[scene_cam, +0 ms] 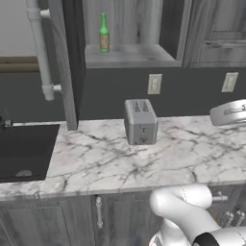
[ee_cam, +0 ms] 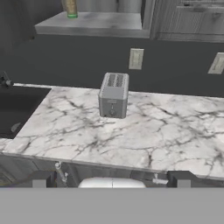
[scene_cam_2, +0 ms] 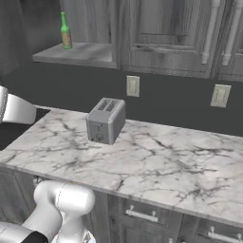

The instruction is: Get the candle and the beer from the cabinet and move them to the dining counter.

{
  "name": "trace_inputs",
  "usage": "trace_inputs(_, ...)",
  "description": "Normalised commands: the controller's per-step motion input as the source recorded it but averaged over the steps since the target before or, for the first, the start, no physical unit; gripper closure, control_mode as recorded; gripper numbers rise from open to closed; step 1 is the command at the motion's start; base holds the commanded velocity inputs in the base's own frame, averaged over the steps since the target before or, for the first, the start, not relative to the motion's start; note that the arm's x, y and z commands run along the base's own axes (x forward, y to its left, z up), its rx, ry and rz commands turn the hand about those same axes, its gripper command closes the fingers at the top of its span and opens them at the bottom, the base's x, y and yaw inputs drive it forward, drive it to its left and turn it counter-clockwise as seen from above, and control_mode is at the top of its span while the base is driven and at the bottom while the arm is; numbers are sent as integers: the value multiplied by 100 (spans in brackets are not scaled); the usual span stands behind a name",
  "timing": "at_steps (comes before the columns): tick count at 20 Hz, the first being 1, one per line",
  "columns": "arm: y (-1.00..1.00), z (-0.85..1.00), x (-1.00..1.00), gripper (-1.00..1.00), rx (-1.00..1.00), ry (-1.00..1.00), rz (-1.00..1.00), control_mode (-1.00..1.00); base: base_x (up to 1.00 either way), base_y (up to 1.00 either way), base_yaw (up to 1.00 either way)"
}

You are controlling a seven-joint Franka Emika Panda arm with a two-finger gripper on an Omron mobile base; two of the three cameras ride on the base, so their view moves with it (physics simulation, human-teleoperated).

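The beer [scene_cam: 104,33] [scene_cam_2: 65,31] [ee_cam: 71,8], a green bottle with a pale label, stands upright at the left of the open cabinet's shelf [scene_cam: 129,55] [scene_cam_2: 76,52] [ee_cam: 92,22]. The cabinet's door [scene_cam: 67,62] is swung out to the left, its silver bar handle facing left. My gripper [ee_cam: 111,179] hangs low in front of the worktop's edge, far below and short of the bottle. Its fingertips [ee_cam: 41,178] stand wide apart, open, with nothing between them. The candle and the dining counter are out of view.
A grey toaster [scene_cam: 141,122] [scene_cam_2: 106,120] [ee_cam: 113,95] stands on the marble worktop [scene_cam: 182,153] below the shelf. A black sink [scene_cam: 24,149] [ee_cam: 17,109] lies at the left. Closed cabinet doors [scene_cam_2: 166,33] hang to the right, wall outlets [scene_cam: 154,84] beneath them.
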Motion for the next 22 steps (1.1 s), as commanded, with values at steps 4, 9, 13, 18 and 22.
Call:
trace_inputs(4, 0, 0, 0, -100, 0, 0, 0, 100, 33, 0, 27)
trace_inputs(9, 0, 0, 0, -100, 0, 0, 0, 100, 21, 0, 25)
trace_inputs(13, 0, 0, 0, -100, 0, 0, 0, 100, 2, 0, 14)
trace_inputs(18, 0, 0, 0, -100, 0, 0, 0, 100, 0, 0, 0)
trace_inputs(22, 0, 0, 0, -100, 0, 0, 0, 100, 0, 0, 0)
